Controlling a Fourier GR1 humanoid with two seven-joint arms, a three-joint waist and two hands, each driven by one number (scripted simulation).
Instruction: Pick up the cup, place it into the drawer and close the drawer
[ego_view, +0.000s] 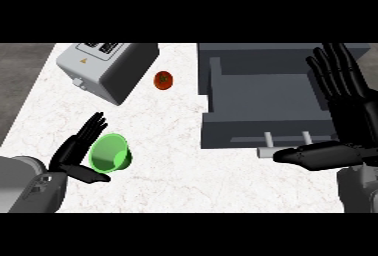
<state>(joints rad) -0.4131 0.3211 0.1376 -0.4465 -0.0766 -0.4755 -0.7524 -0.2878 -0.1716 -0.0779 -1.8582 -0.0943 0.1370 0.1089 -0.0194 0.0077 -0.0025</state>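
Observation:
A green cup (111, 153) lies tipped on its side on the white counter, its mouth facing up and slightly left. My left hand (77, 152) is right beside it, fingers straight along its left side and thumb under it, open. The grey drawer (266, 102) stands pulled open at the right, its inside bare, with a pale handle (284, 149) at its front. My right hand (343, 107) is open over the drawer's right side, fingers straight and pointing away, thumb stretched across near the handle.
A grey toaster-like box (111, 67) sits at the back left. A red tomato (163, 80) lies between it and the drawer. The counter's left edge (29, 102) runs close to my left arm.

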